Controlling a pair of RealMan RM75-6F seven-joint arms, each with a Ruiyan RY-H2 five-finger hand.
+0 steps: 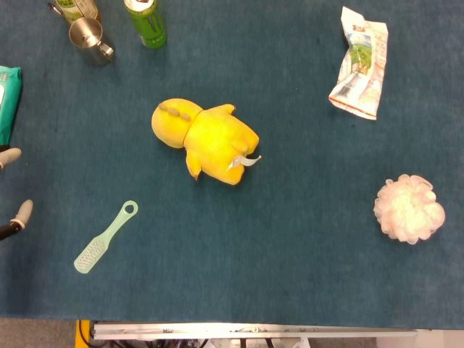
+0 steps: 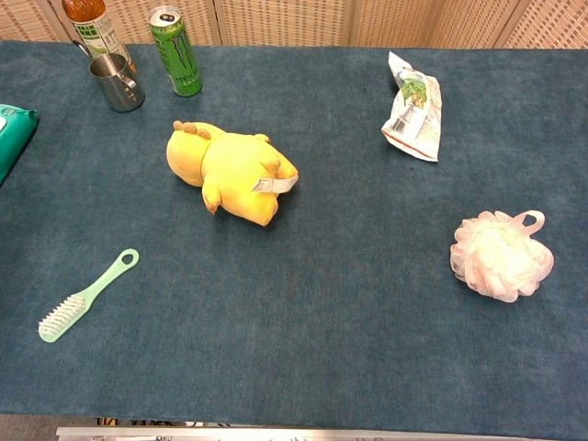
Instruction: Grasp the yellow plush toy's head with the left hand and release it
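Observation:
The yellow plush toy (image 1: 210, 141) lies on its belly in the middle of the blue table, also seen in the chest view (image 2: 234, 170). Its head (image 1: 172, 125) points left, and a white tag sticks out at its rear. Only two fingertips of my left hand (image 1: 22, 214) show, at the left edge of the head view. They are spread apart, hold nothing, and sit well left of the toy. The chest view shows no hand. My right hand is out of both views.
A green brush (image 1: 105, 238) lies front left. A metal cup (image 1: 90, 40), a green can (image 1: 148, 25) and a bottle (image 2: 92, 23) stand back left. A teal pack (image 1: 7, 101) is at the left edge. A crumpled wrapper (image 1: 359, 65) and a pink bath pouf (image 1: 408, 208) lie right.

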